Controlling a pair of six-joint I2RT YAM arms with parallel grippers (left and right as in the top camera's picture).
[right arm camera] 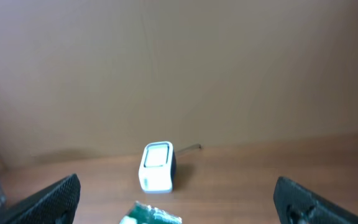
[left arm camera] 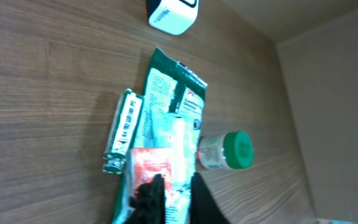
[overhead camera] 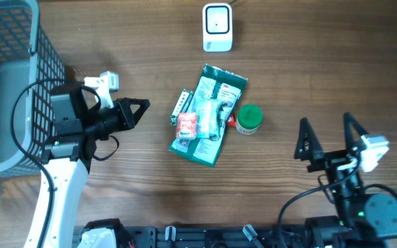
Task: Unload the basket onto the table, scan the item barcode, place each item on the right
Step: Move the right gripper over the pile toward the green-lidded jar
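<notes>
The left gripper (overhead camera: 143, 106) has its fingers pressed together on nothing. It points right at a small heap of goods and stands near it but apart from it. The right gripper (overhead camera: 325, 119) is spread wide and empty at the near right, well apart from the heap.

The heap lies mid-table. A green pouch (overhead camera: 219, 86) is at the bottom, with a clear packet (overhead camera: 210, 117) and a red sachet (overhead camera: 187, 125) on top of it. A foil strip (overhead camera: 180, 105) sits along its left edge, and a green-capped bottle (overhead camera: 249, 118) stands upright at the right edge. Which of these is to be scanned cannot be told.

All of them look light. The pouch, packet and sachet look soft and thin, so they would probably sag and slide over each other. An edge pinch on a free corner seems best, with care that the printed code stays flat and uncovered. The bottle looks stiff, but it is round and may roll if knocked over. Gripping it across the body, clear of the label, seems safest. The left wrist view shows print on the strip and pouch, too small to make out a code.

The scanner (overhead camera: 217, 27) stands at the far side of the heap, well apart from it. The table (overhead camera: 309, 62) is smooth wood-grain, so flat packets may be hard to get under. A grey wire basket (overhead camera: 47, 76) fills the far left corner. Behind the table is a plain tan wall (right arm camera: 179, 62).
</notes>
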